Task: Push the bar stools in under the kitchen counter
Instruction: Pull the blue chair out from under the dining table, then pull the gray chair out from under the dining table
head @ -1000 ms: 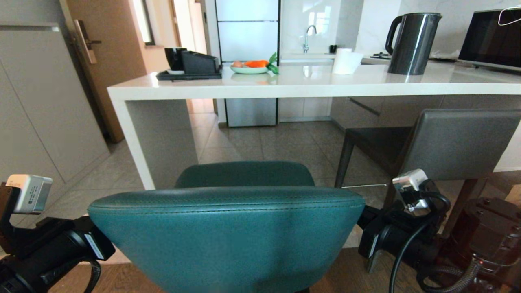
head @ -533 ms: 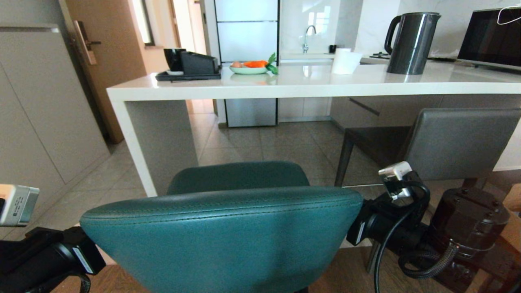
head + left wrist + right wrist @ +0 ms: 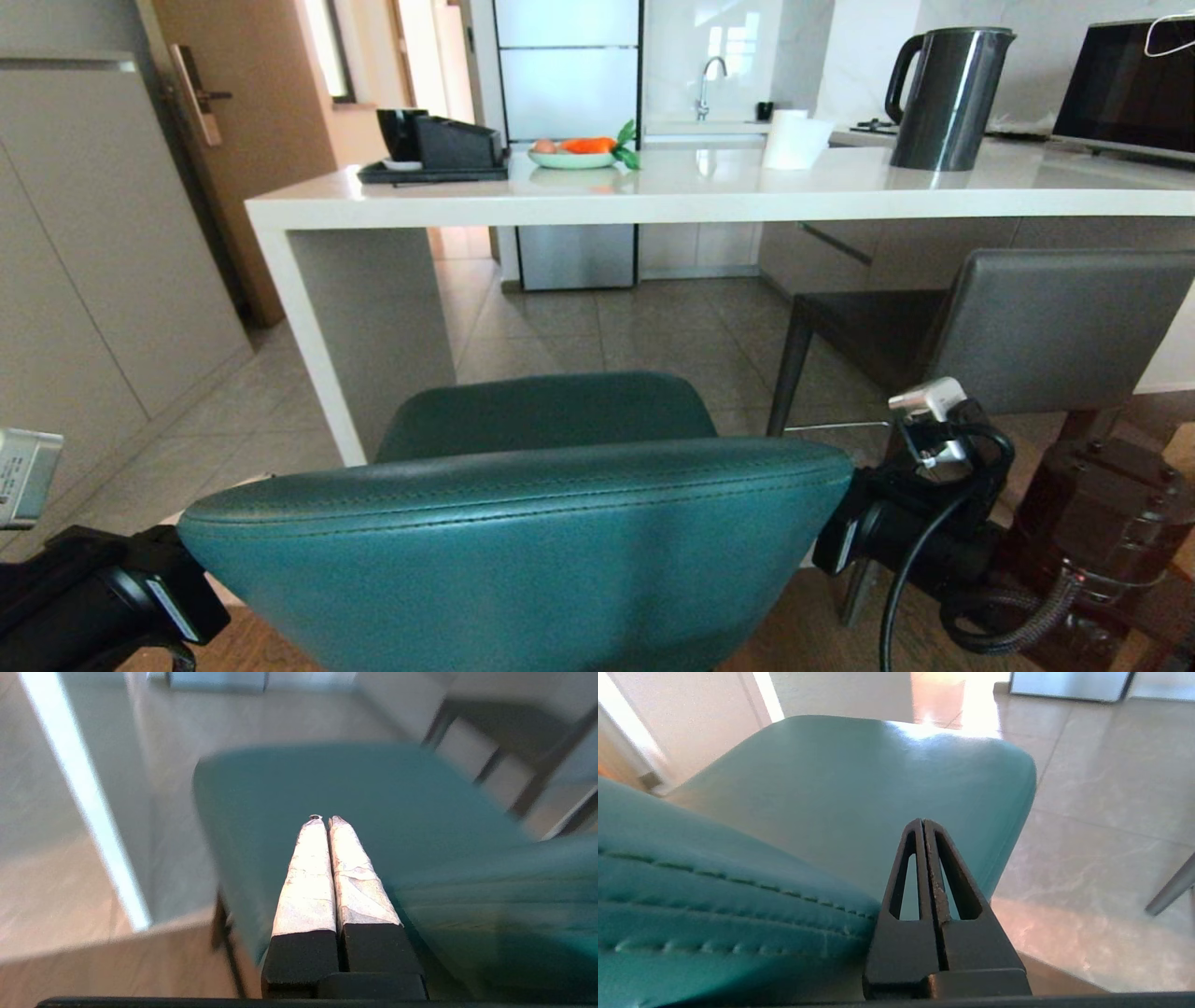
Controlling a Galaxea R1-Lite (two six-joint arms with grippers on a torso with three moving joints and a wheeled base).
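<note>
Beige tiled floor (image 3: 597,327) is stretching away from me under the kitchen counter (image 3: 653,201), whose glossy white stone top is running across the far side on a thick white slab leg at its left end. On that top a dark kettle (image 3: 948,98), a white roll (image 3: 794,140), a plate of orange food (image 3: 571,157) and a black tray (image 3: 434,173) are sitting.

I am facing the teal stool (image 3: 523,551) from close behind. Its rounded leather back, with a stitched seam along the upper edge, is filling the near middle of my head view, and its smooth padded seat is pointing toward the counter, still short of the slab leg. Its legs are almost wholly hidden; only a thin dark one is showing, blurred, in my left wrist view.

I am keeping my left gripper (image 3: 325,819) pressed shut, its pale wrapped fingers (image 3: 308,877) lying together and reaching past the left edge of the back over the seat. My right gripper (image 3: 923,822) is likewise closed, black slotted fingers together, beside the right edge of the back. Whether either is touching the leather I cannot tell.

To the right, the boxy dark grey stool (image 3: 1018,327) is standing with its seat partly under the counter, its back cut off by the frame and a thin chrome footrest showing between grey legs.
</note>
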